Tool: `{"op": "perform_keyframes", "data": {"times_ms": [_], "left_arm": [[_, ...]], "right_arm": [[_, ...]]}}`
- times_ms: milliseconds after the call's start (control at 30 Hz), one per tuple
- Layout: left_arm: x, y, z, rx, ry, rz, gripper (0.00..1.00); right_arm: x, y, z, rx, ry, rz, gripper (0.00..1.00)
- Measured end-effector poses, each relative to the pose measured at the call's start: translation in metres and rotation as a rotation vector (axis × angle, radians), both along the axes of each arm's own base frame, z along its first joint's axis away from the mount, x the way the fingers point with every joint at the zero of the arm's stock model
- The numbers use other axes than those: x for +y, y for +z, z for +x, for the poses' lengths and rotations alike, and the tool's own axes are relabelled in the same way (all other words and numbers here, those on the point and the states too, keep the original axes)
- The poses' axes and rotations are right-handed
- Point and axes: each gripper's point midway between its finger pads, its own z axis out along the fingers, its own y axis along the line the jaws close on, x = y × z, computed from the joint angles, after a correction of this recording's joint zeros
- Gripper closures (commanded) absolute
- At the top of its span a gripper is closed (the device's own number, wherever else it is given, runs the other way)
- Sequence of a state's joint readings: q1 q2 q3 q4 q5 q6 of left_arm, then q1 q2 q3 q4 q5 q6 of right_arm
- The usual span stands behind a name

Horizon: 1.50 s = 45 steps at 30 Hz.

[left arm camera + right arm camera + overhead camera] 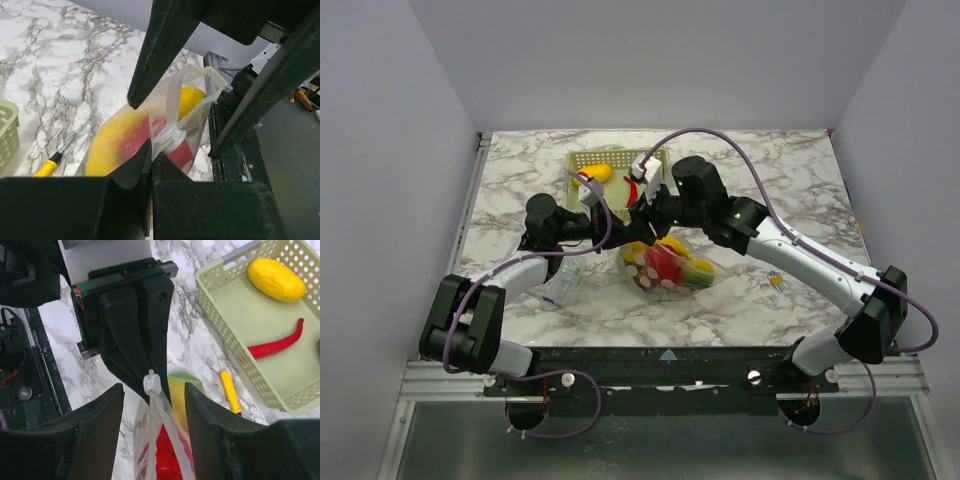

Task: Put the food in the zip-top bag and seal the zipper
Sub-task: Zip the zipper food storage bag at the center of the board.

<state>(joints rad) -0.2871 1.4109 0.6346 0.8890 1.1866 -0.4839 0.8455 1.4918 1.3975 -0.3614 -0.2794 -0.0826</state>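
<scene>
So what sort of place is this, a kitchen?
Probably a robot test booth, not a kitchen: two robot arms bolted to a marble-patterned table, plain grey walls around it, toy food in a zip-top bag.

Top external view: the marble table is lit evenly and brightly from above, and only soft, short shadows are cast beneath the arms; a faint sheen is carried by the zip-top bag. Left wrist view: the fingers of the left gripper are rendered as dark, nearly featureless, out-of-focus masses, the bag film is shown milky and translucent, and the right-hand background is dim. Right wrist view: the fingers of the right gripper are likewise underexposed and soft, whereas the mesh basket is rendered sharp and evenly lit. Slight wide-angle stretching is seen at the frame edges.
</scene>
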Motion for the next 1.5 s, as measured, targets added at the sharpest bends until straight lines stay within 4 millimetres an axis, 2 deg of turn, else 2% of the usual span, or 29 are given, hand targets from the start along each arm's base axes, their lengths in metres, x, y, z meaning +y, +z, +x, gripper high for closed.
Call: {"op": "perform_keyframes", "data": {"times_ms": [67, 167, 400, 533, 933, 1500], "left_arm": [[-0.001, 0.0, 0.001, 0.01, -0.003, 0.0, 1.0], [-0.001, 0.0, 0.002, 0.02, -0.005, -0.001, 1.0], [-0.001, 0.0, 0.001, 0.025, -0.008, 0.0, 1.0], [-0.001, -0.001, 0.001, 0.03, -0.009, 0.001, 1.0], [0.008, 0.005, 0.008, 0.016, 0.014, -0.028, 1.0], [0.013, 0.003, 0.008, 0.01, 0.031, -0.034, 1.0]], "right_arm": [[0.004, 0.001, 0.0, -0.003, 0.009, 0.001, 0.53], [0.007, 0.0, 0.002, -0.01, 0.014, -0.004, 0.68], [0.009, -0.007, 0.005, -0.017, 0.012, -0.025, 0.83], [0.009, -0.007, 0.006, -0.022, 0.014, -0.028, 1.0], [0.004, -0.006, 0.01, -0.047, -0.026, -0.027, 1.0], [-0.027, -0.013, -0.004, -0.032, -0.053, -0.03, 1.0]]}}
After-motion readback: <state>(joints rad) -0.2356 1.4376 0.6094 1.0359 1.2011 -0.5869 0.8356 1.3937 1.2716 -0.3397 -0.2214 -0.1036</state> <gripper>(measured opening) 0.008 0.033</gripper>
